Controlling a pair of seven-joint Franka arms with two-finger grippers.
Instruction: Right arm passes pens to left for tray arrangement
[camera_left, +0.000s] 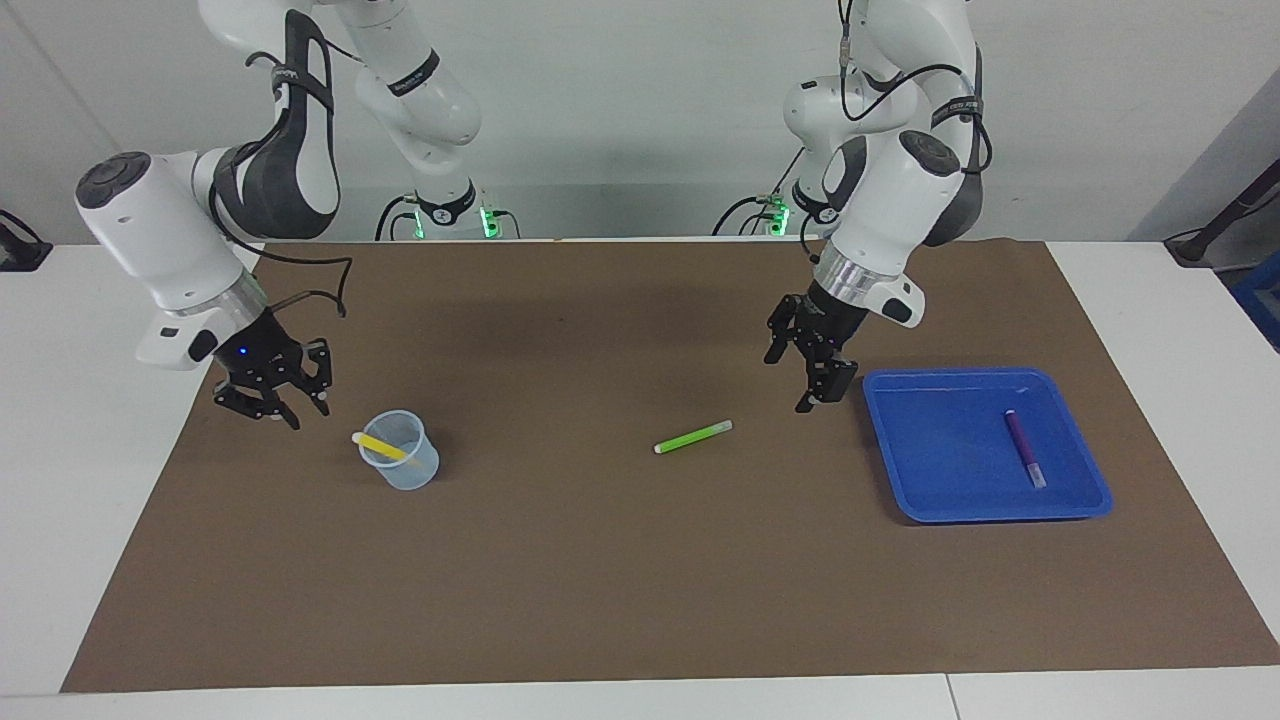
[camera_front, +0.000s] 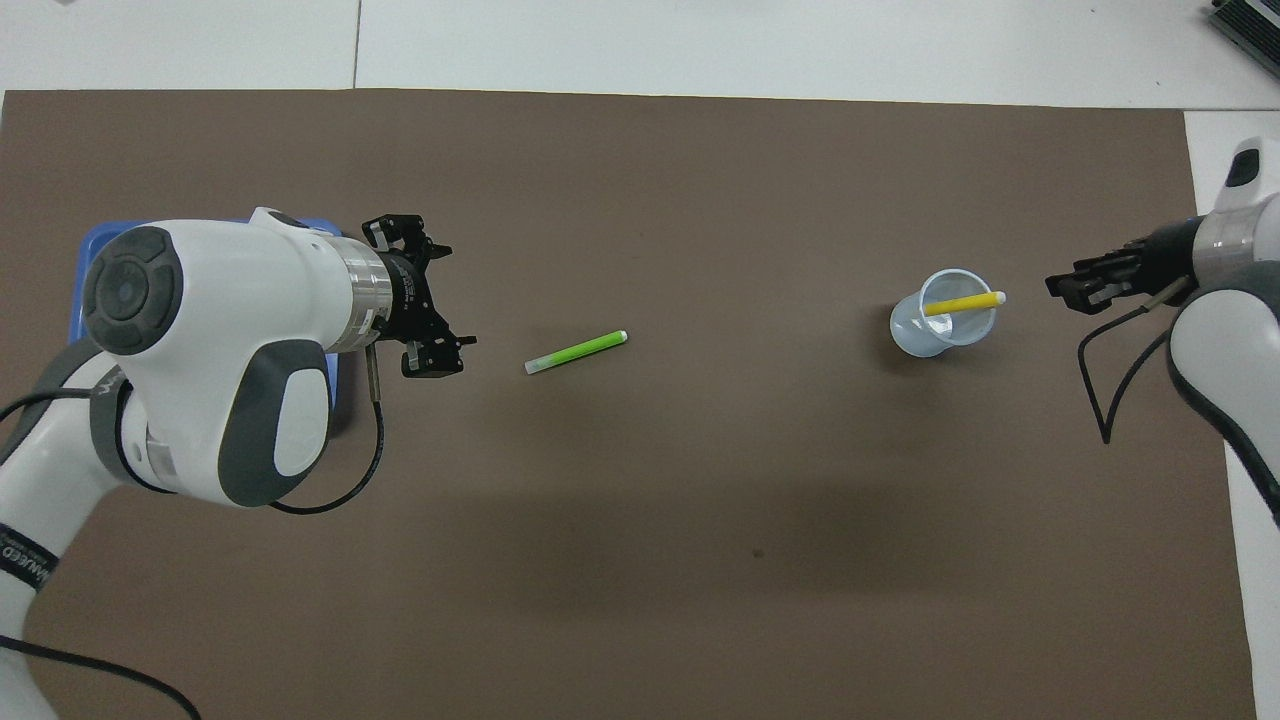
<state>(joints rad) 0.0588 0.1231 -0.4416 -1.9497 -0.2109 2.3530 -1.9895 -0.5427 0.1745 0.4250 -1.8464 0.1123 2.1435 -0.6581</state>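
Note:
A bright green pen (camera_left: 693, 437) (camera_front: 577, 351) lies flat on the brown mat near the table's middle. My left gripper (camera_left: 803, 380) (camera_front: 450, 298) hangs open and empty between that pen and the blue tray (camera_left: 940, 480) (camera_front: 88, 262), touching neither. A purple pen (camera_left: 1024, 448) lies in the tray. A yellow pen (camera_left: 385, 447) (camera_front: 962, 303) leans in a small translucent cup (camera_left: 408, 470) (camera_front: 925, 335) toward the right arm's end. My right gripper (camera_left: 272, 398) (camera_front: 1068, 287), with its blue light, hovers just beside the cup and holds nothing.
A brown mat (camera_left: 600, 580) covers most of the white table (camera_left: 70, 450). In the overhead view the left arm's bulk hides nearly all of the tray.

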